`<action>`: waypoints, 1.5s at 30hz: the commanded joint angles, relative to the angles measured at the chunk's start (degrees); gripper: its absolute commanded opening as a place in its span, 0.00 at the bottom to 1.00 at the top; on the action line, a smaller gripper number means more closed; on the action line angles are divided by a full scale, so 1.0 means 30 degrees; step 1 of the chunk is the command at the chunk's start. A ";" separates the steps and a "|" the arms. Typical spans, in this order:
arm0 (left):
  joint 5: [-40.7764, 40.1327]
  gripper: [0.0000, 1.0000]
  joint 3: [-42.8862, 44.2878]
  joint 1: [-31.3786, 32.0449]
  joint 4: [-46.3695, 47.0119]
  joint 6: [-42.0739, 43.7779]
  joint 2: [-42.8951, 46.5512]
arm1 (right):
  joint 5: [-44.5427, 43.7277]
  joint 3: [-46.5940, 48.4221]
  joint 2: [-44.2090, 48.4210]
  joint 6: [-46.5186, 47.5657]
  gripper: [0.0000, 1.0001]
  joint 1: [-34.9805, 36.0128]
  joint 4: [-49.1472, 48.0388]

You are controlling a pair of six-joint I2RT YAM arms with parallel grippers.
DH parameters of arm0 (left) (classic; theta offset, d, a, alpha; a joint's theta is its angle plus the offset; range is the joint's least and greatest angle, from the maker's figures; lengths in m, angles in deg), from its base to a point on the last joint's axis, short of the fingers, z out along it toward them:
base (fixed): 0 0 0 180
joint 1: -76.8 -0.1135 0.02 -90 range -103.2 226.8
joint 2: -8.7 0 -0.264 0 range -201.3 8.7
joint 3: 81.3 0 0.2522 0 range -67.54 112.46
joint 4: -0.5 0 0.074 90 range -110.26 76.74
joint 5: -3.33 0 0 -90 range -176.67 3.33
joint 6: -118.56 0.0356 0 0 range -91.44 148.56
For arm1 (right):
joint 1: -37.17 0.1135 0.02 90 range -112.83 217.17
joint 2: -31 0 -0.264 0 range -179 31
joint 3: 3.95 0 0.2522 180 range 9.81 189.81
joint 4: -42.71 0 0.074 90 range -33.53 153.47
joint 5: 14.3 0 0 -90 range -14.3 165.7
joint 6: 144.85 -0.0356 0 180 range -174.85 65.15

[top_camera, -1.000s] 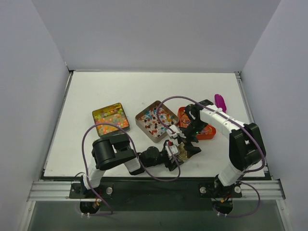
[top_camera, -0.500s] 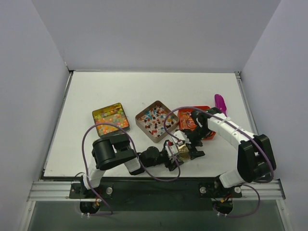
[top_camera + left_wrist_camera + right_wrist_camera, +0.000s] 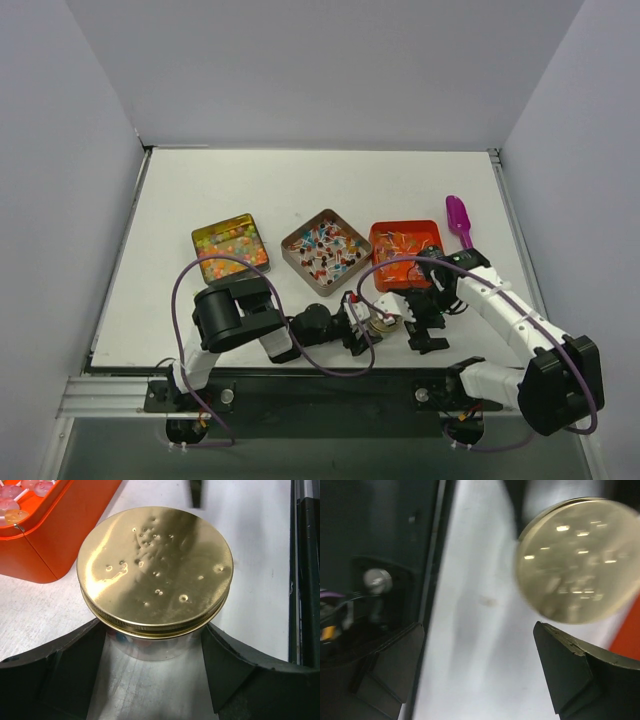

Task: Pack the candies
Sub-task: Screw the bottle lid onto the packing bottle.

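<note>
Swung back from the orange tin, our right claw gapes empty beside the gold-lidded jar, which our left claw clamps on the worktop. We count three tins, candies in all three, and one scoop.

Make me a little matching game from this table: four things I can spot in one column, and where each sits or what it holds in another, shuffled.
1. leftmost tin
2. middle tin
3. purple scoop
4. gold lid

a. on the jar that the left gripper holds
b. beside the orange tin, on its right in the top view
c. holds round beads
d. holds twist-wrapped pieces

Pairs: 1-c, 2-d, 3-b, 4-a.
</note>
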 commanded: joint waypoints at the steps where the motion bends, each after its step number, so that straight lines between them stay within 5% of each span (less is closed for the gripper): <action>1: -0.1035 0.00 -0.1220 -0.0705 -0.9272 -0.1283 -0.2066 | -0.0645 -0.0126 0.0869 -0.1375 1.00 -0.0088 0.4298; 7: -0.0830 0.00 -0.1191 -0.0676 -0.9448 -0.1019 -0.1949 | -0.0181 0.2685 0.0730 -0.1113 1.00 -0.1906 0.3422; 12: -0.0537 0.00 -0.1103 -0.0618 -0.9477 -0.1047 -0.2066 | 0.2919 0.4388 -0.0590 0.1068 1.00 -0.1936 0.2277; 26: -0.0713 0.00 -0.1015 -0.0646 -0.9653 -0.0813 -0.2036 | 0.2373 0.5122 -0.6071 0.7965 1.00 0.0847 0.1486; 45: 0.0080 0.00 -0.0722 -0.1057 -1.0063 -0.1253 -0.2418 | 0.1639 0.5002 -0.7973 0.7297 0.97 0.1550 0.1105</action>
